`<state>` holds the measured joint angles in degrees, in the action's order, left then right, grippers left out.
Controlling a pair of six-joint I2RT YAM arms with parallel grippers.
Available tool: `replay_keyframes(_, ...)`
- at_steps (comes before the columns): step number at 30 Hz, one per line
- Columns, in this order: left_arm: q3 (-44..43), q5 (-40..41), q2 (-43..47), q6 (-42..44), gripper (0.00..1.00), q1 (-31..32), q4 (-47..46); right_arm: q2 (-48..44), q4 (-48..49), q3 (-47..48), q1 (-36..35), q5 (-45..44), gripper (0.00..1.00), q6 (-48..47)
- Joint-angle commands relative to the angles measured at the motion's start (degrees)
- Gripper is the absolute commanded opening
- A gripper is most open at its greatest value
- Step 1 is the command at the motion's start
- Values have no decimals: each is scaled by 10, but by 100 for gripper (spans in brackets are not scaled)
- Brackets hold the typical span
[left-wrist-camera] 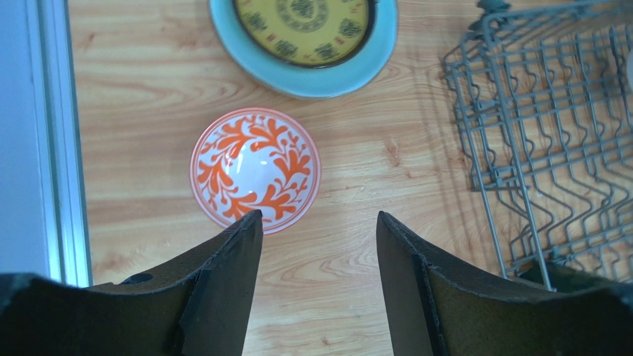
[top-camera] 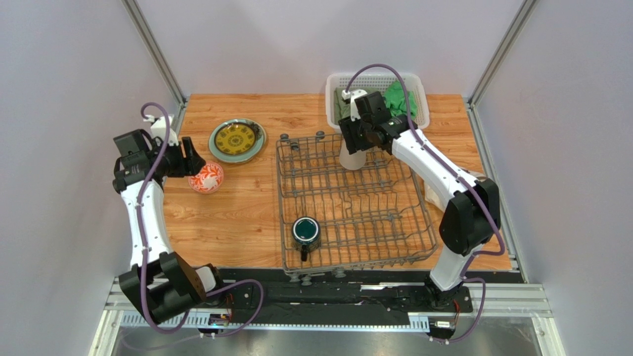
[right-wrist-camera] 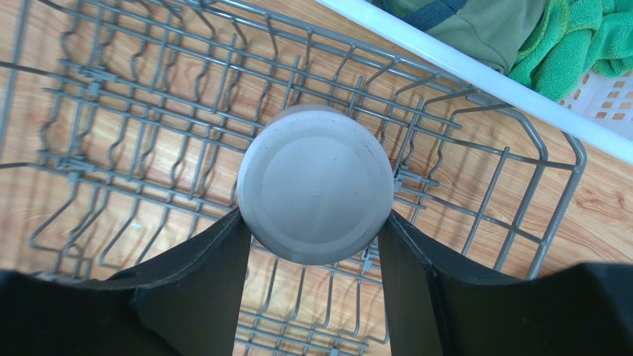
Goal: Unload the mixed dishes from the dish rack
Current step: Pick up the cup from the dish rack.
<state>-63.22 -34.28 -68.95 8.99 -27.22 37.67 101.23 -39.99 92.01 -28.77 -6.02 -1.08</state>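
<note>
Fingers of the left gripper (left-wrist-camera: 319, 222) hang wide apart and empty by the tabletop's left edge; nearest, the dark teal mug (top-camera: 305, 231) sits in the dish rack's (top-camera: 283, 200) near left part. Just below those fingers lies the small red-and-white patterned bowl (left-wrist-camera: 255, 169), the yellow-and-green plate (top-camera: 237, 139) beyond. Right gripper (right-wrist-camera: 316, 222) fingers clasp the upturned tall beige cup (right-wrist-camera: 316, 182) at the middle of the rack's far edge

Plate (top-camera: 237, 139) and bowl (top-camera: 206, 178) left of the dish rack (top-camera: 371, 215) — mug (top-camera: 305, 231) and cup (top-camera: 353, 159) inside.
</note>
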Motion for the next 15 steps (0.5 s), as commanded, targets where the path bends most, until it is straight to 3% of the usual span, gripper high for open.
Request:
replay_keyframes(1,24,-37,57,95,65,63,-33,-60,-10,27,2,50,40,28)
replay_keyframes(15,139,-122,204,129,64,195,-232,-124,-51,47,35,296,39,94)
